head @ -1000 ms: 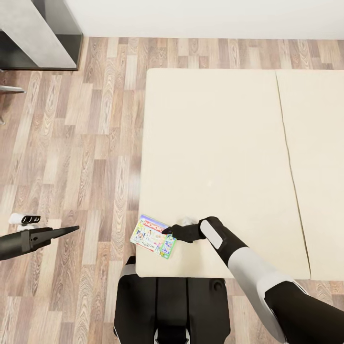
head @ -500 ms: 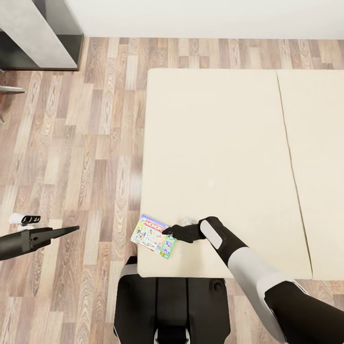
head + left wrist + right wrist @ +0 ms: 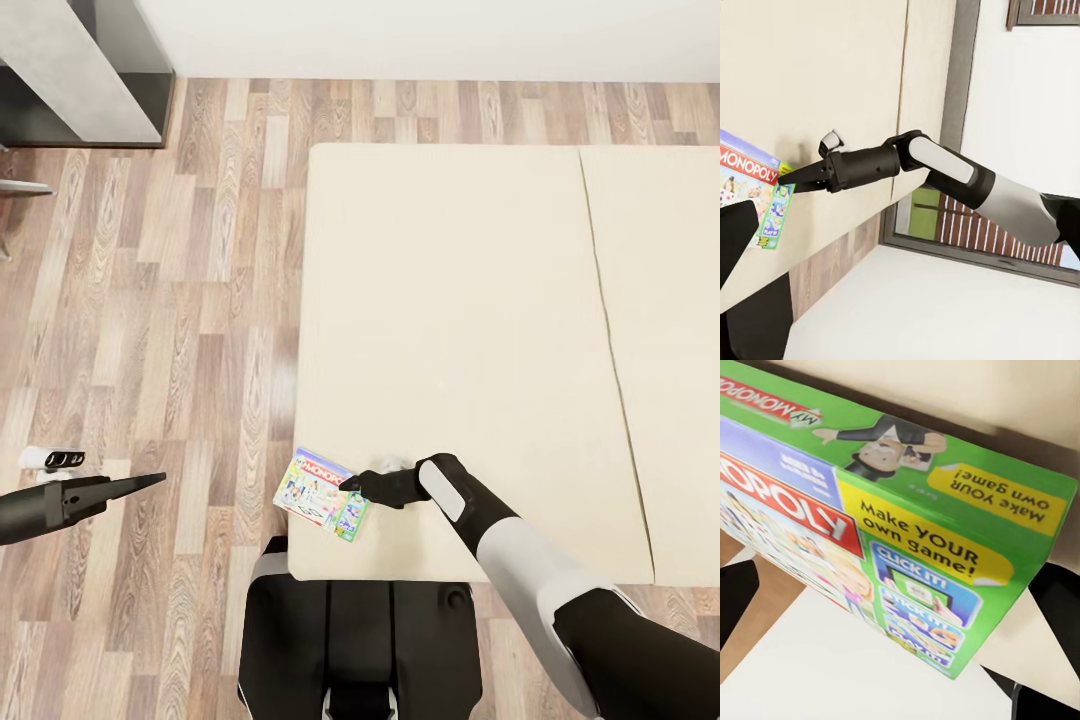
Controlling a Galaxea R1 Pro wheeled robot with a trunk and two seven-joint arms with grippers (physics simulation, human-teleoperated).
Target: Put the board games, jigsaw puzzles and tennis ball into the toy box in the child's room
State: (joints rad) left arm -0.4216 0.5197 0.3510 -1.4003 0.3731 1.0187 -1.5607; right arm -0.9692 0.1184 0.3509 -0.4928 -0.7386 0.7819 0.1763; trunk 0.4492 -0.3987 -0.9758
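A white Monopoly-style board game (image 3: 318,495) with a green side lies flat on the near left corner of the beige bed (image 3: 450,300), slightly over its left edge. My right gripper (image 3: 352,484) reaches in from the right, its tip at the box's right edge. In the right wrist view the box (image 3: 870,532) sits very close, and the two dark fingers stand wide apart on either side of its corner. The left wrist view shows the same box (image 3: 750,187) with the right gripper (image 3: 787,182) touching it. My left gripper (image 3: 155,480) hovers over the floor, left of the bed, holding nothing.
Wood-plank floor (image 3: 180,300) runs along the bed's left side. A grey piece of furniture (image 3: 70,70) stands at the far left by the white wall. My dark base (image 3: 360,640) is against the bed's near edge. A seam (image 3: 600,300) splits the mattress.
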